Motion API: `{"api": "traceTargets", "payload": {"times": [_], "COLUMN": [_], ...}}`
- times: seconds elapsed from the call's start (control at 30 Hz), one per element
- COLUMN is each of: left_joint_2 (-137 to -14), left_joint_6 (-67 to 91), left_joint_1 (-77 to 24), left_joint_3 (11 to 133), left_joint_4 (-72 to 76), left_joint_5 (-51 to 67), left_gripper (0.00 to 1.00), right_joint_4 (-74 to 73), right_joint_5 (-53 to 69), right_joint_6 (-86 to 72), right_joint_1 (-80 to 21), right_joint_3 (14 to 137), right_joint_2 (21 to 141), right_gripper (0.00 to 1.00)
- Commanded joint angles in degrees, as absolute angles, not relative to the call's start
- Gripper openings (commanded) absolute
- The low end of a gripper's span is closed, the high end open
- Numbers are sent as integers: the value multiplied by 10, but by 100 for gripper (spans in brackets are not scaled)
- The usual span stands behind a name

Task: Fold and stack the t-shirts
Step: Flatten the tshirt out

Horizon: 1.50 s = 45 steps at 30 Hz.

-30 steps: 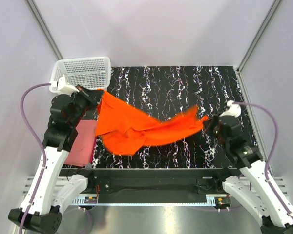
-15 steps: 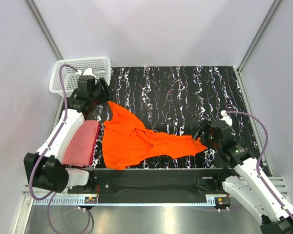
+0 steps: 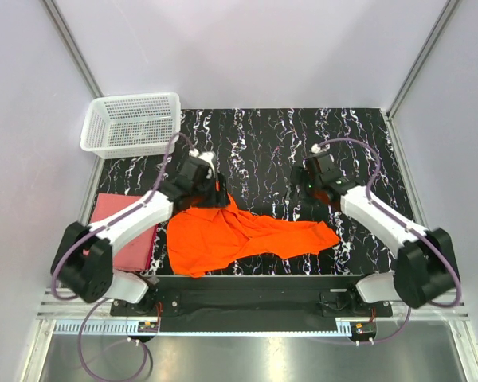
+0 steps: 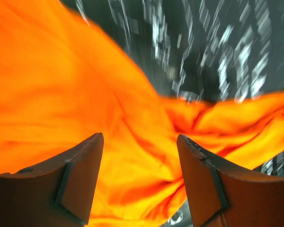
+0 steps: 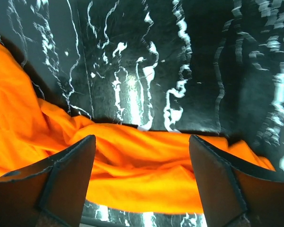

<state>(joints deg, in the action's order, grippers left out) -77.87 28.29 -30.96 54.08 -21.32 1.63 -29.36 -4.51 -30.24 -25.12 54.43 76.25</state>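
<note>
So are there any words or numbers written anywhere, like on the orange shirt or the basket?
None: there is no writing to read in any of the views.
The orange shirt is plain, with no print.
The pink-red shirt shows no print or tag.
The white basket has no label.
The black marbled table has only white streaks, not letters.

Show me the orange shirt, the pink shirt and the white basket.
orange shirt (image 3: 211, 239): top external view, on its broad left part.
pink shirt (image 3: 139, 253): top external view, on its near right part.
white basket (image 3: 135, 123): top external view, on its mesh floor.
</note>
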Motion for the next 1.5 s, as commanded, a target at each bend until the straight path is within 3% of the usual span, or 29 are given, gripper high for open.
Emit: {"api": "traceTargets", "payload": {"times": [0.0,0.13,0.43,0.5,0.53,0.57,0.6,0.7,1.0,1.03,1.07,1.1,1.17,1.23,1.47], "left_joint_2": [-809,-839,-941,-972,-980,-990,-996,-993,-903,-911,-937,-953,-972,-951,-795], "left_joint_6": [309,322,325,319,315,307,304,294,264,259,261,264,265,269,279], "left_joint_1": [-341,-377,-390,-390,-390,-390,-390,-388,-387,-383,-380,-368,-363,-363,-362], "left_joint_3": [521,517,552,579,591,605,631,675,736,746,777,795,816,793,565], "left_joint_4": [-155,-125,-106,-101,-102,-105,-114,-131,-134,-139,-171,-197,-231,-235,-204], "left_joint_5": [67,69,42,43,44,42,37,22,-103,-105,-93,-84,-67,-61,-64], "left_gripper": [70,75,74,67,59,47,25,0,0,27,47,58,71,71,54], "right_joint_4": [-271,-240,-221,-216,-214,-216,-216,-216,-244,-253,-256,-258,-264,-266,-265], "right_joint_5": [22,42,86,95,98,98,98,89,4,-22,-32,-39,-56,-62,-83], "right_joint_6": [-280,-295,-302,-305,-305,-305,-304,-305,-330,-335,-338,-346,-351,-352,-338], "right_joint_1": [-254,-253,-254,-253,-253,-253,-253,-253,-252,-252,-252,-252,-251,-250,-242], "right_joint_3": [555,508,456,452,451,447,446,433,423,424,426,427,429,429,429], "right_joint_2": [796,795,752,751,750,747,746,725,675,672,671,668,661,655,678], "right_gripper": [84,84,85,85,85,85,86,87,88,88,88,88,89,89,87]}}
